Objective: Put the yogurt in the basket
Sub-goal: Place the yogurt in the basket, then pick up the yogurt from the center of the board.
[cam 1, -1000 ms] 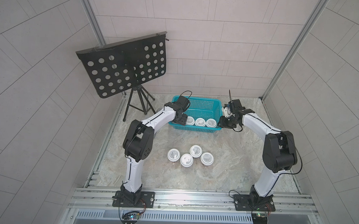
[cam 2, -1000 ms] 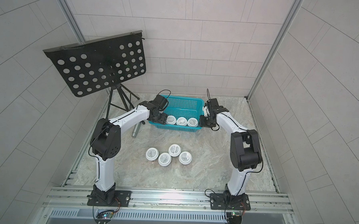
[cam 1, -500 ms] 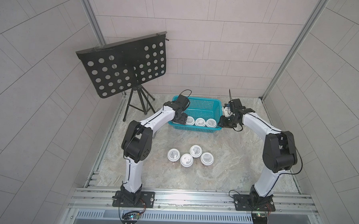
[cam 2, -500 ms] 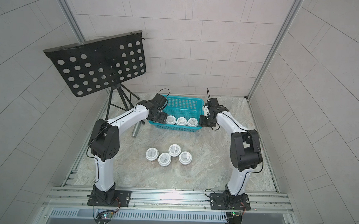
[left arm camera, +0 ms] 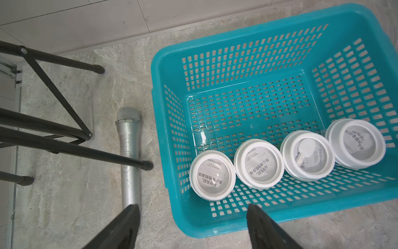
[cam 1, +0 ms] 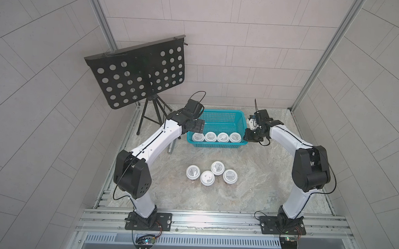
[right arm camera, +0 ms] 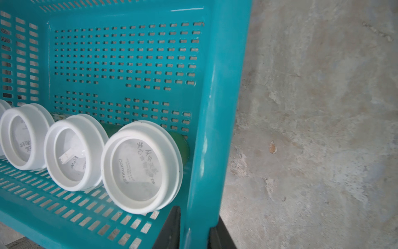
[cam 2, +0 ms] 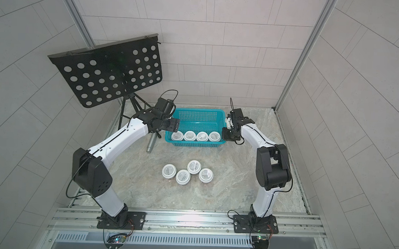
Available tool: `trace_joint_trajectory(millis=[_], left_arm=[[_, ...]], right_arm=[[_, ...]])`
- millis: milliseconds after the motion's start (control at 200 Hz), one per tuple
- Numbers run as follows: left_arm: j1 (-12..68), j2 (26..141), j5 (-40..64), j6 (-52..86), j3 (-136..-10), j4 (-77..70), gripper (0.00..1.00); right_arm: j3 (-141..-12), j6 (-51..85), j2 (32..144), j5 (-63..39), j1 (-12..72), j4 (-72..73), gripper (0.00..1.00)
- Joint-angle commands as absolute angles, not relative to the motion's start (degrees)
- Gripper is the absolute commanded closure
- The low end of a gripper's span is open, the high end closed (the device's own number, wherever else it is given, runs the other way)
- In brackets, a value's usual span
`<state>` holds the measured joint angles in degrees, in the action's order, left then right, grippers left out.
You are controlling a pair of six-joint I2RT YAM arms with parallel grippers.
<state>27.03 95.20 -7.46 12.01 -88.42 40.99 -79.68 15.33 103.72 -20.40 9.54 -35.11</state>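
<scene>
The teal basket (cam 1: pixel 217 111) (cam 2: pixel 199 110) stands at the back of the table. Several yogurt cups (cam 1: pixel 223 137) (left arm camera: pixel 212 177) (right arm camera: pixel 140 167) stand in a row along its near wall. Several more yogurt cups (cam 1: pixel 207 178) (cam 2: pixel 182 177) cluster on the table in front. My left gripper (cam 1: pixel 197 126) (left arm camera: pixel 192 208) hangs open and empty over the basket's near left corner (left arm camera: pixel 155 86). My right gripper (cam 1: pixel 247 137) (right arm camera: pixel 197 224) is shut on the basket's right rim (right arm camera: pixel 221 86), one finger inside and one outside.
A silver microphone (cam 1: pixel 171 148) (left arm camera: pixel 129 155) lies on the table just left of the basket. A black perforated music stand (cam 1: pixel 138 76) on a tripod (left arm camera: pixel 64 140) fills the back left corner. Tiled walls close in the back and sides.
My right gripper is still on the basket's right rim. My left gripper has opened wider and pulled back a little, and a fourth cup now shows at the left end of the row.
</scene>
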Motion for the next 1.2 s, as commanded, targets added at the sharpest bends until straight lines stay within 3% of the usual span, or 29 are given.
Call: trace_joint_trajectory(millis=[0,380,831,1196], left_arm=[[27.0,92.2,-6.6,12.6,-85.9,41.8,0.15],[26.9,82.0,-5.2,15.0,-80.3,43.9,0.14],[23.2,63.5,-7.1,18.6,-60.4,34.9,0.11],[20.6,63.7,-4.5,20.4,-59.2,33.8,0.11]], right_arm=[[-78.8,14.7,101.4,-19.5,10.2,-37.3,0.74],[-79.8,14.2,95.4,-17.1,10.5,-39.2,0.46],[-71.3,8.1,77.2,-14.4,16.9,-47.9,0.40],[-60.8,9.5,68.7,-9.5,31.6,-49.6,0.33]])
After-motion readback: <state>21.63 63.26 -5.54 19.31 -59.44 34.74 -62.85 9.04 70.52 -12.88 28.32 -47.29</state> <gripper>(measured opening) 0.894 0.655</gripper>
